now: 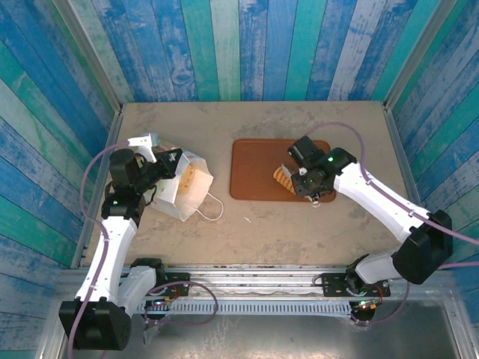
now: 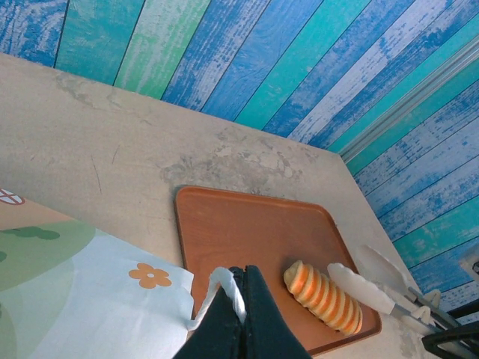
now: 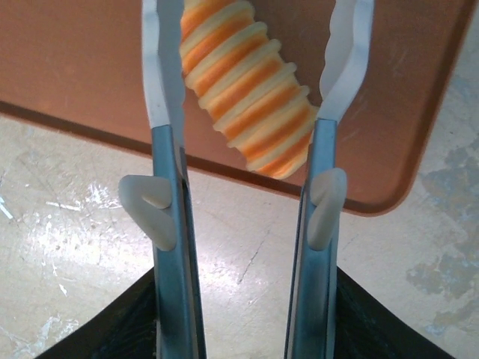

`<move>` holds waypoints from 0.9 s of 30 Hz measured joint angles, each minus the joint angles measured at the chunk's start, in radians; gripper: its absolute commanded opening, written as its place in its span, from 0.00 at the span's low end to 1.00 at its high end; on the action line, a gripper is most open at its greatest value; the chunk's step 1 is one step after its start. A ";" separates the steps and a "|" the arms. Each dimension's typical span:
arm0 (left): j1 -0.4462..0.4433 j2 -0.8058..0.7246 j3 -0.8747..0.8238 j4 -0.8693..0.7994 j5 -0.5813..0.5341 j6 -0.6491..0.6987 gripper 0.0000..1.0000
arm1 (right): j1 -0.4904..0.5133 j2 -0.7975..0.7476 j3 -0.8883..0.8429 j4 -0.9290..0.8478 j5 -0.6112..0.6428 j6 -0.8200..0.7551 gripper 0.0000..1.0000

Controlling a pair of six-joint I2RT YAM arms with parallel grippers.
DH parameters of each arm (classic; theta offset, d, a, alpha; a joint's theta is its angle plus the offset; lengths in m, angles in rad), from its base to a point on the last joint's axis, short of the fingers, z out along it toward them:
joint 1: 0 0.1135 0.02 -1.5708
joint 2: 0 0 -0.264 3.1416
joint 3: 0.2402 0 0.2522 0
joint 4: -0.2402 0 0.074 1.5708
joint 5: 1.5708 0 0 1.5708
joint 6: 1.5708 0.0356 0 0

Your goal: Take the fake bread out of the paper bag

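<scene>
The white paper bag [image 1: 183, 191] lies on the table at the left, its flower print [image 2: 82, 292] in the left wrist view. My left gripper [image 1: 171, 161] [image 2: 245, 299] is shut on one white loop handle [image 2: 224, 288] of the bag. Something golden-brown [image 1: 191, 176] shows in the bag's mouth. A ridged striped roll [image 1: 284, 179] [image 2: 323, 297] [image 3: 243, 82] lies on the brown tray's near edge. My right gripper [image 1: 308, 183] [image 3: 247, 299], part open, holds a pair of tongs [image 3: 168, 187], whose white tips [image 2: 367, 288] straddle the roll.
The flat brown tray [image 1: 251, 168] [image 2: 247, 232] [image 3: 75, 67] sits mid-table, right of the bag. The bag's second handle [image 1: 212, 206] rests on the table toward the front. Blue-green plank walls close in the back and both sides.
</scene>
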 measured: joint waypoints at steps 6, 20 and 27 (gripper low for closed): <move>0.005 0.000 -0.003 0.001 0.008 0.000 0.00 | -0.056 -0.005 -0.034 -0.004 -0.058 -0.056 0.66; 0.009 0.000 -0.005 0.006 0.022 -0.001 0.00 | -0.091 0.130 -0.034 -0.030 -0.061 -0.148 0.66; 0.012 0.000 -0.005 0.007 0.025 -0.002 0.00 | -0.091 0.113 -0.027 -0.027 -0.093 -0.156 0.67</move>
